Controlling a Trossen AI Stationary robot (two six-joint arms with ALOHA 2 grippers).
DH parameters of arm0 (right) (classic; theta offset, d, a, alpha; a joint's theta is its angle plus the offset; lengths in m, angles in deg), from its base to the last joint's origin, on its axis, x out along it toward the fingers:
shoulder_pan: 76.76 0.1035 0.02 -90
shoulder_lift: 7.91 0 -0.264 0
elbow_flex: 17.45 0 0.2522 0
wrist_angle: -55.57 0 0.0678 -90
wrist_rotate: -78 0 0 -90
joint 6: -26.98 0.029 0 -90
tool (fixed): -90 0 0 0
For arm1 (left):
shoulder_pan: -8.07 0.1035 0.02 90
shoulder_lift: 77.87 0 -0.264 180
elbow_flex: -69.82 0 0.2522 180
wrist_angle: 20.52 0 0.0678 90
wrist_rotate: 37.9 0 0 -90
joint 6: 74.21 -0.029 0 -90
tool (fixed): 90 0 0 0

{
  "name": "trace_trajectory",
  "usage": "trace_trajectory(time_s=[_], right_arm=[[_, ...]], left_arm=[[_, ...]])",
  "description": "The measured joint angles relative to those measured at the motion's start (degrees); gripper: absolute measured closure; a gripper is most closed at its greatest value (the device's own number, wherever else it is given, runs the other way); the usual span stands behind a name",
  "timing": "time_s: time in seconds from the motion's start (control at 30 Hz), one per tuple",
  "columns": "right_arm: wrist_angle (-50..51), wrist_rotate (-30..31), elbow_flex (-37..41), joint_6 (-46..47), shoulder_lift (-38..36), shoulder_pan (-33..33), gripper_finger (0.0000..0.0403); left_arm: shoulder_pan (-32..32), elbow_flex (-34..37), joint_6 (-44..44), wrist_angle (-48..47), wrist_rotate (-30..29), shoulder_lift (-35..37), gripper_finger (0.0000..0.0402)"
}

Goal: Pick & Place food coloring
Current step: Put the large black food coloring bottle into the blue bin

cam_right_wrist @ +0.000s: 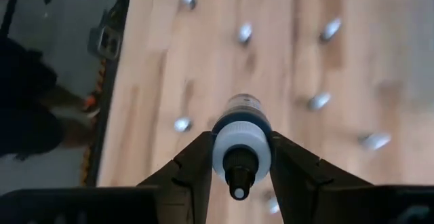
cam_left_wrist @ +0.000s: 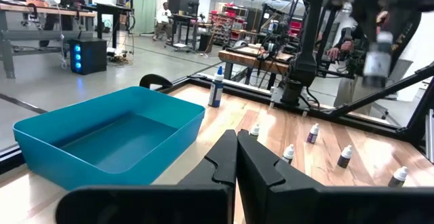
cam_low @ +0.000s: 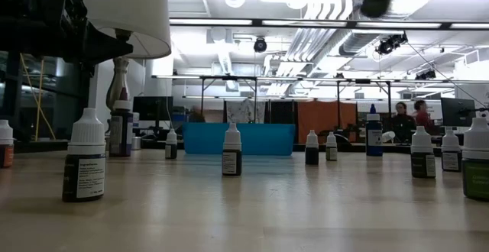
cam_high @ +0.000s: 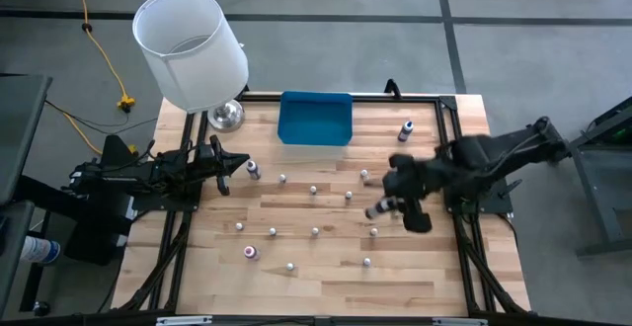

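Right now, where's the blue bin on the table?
In the high view the blue bin sits at the table's far edge, about centre, just right of the metal lamp base, empty, with food coloring bottles scattered in front of it.

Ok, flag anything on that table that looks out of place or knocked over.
One oddity: a white table lamp stands at the table's far left corner, unrelated to the bottles. The bottles seem to stand upright, scattered, none spilled. The blue bin looks empty. The right pincer holds one bottle above the table; the left pincer waits shut.
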Motion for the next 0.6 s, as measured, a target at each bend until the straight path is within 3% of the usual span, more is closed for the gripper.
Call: trace_trajectory(time_s=[0.37,0.6], right_arm=[[-0.4,0.0,-7.2,-21.9,0.5,-19.1,0.0284],[-3.7,0.0,-9.9,-27.9,4.7,-29.3,0.0284]], left_arm=[[0.0,0.0,0.0,0.0,0.0,0.0,0.0401],[0.0,0.0,0.0,0.0,0.0,0.0,0.0401]])
